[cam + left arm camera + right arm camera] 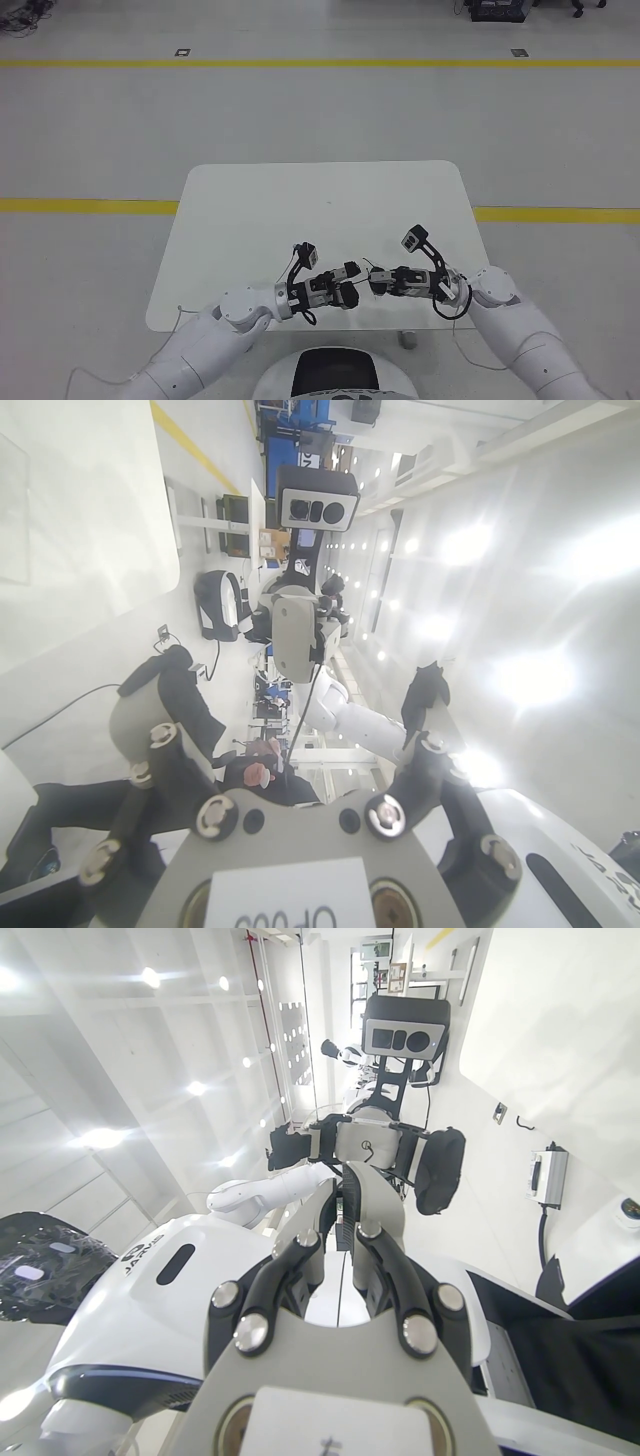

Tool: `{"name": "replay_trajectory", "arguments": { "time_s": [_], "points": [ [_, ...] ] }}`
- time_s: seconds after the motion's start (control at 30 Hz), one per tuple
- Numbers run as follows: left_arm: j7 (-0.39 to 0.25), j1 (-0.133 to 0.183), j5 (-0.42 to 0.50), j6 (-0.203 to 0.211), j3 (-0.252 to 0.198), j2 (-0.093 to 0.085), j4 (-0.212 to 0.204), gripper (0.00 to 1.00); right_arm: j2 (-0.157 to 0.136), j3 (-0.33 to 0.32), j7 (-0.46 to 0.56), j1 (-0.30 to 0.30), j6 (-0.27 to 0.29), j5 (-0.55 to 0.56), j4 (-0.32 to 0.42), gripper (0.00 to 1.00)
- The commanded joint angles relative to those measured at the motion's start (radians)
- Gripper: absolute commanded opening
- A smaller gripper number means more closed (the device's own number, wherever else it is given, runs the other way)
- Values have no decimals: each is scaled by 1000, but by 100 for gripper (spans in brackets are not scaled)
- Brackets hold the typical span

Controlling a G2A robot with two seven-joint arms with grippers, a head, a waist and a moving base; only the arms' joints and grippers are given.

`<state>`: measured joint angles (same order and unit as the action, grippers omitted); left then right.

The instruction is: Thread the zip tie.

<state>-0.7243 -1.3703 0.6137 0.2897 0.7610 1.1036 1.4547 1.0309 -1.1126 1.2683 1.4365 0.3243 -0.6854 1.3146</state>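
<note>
- My left gripper [302, 665] is level above the table [320, 200] and aimed straight at its partner. I judge this is so that it can meet the strap's free end head-on.
- Its fingers [170, 680] are spread wide and released. A thin dark strand reaches in between them, but nothing touches the pads.
- Across the small gap between the two grippers, this thin dark strand curls out. I take this for the zip tie [366, 265].
- The strand is in the air, off the table, sticking out past the right gripper's tips. It is too small for me to tell whether that end is the head or the tail.
- My right gripper [344, 1180] faces the left one tip to tip, near it but apart. I think the two are lined up like this so that one can steady the strap while the other works the end.
- The right gripper is clenched, its fingers pressed almost together. A thin dark line runs between them back towards the wrist, and I read that as the strap, so I judge it is grasping the zip tie.
- I judge that the grip sits close to the free end, which would keep the short stub stiff enough to aim.
- I cannot see a closed loop, so I judge the threading not yet done.
</note>
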Motion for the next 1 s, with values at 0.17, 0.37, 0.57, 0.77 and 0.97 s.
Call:
{"name": "replay_trajectory", "arguments": {
  "time_s": [0.17,0.37,0.57,0.77,0.97],
  "points": [
    [-1,0,3,1,-1,1,-6,100,1,-4,3,2,6,-6,1,0],
    [-3,-1,0,2,-2,1,-6,100,1,-7,0,6,8,-5,4,0],
    [-4,0,-2,-2,-4,1,-6,100,1,-9,3,7,5,-2,5,0],
    [-3,-1,6,4,-1,1,-7,100,2,-6,2,7,-1,3,5,0],
    [-6,-3,11,5,4,0,-7,100,2,-6,2,6,-2,4,3,0]
  ]
}}
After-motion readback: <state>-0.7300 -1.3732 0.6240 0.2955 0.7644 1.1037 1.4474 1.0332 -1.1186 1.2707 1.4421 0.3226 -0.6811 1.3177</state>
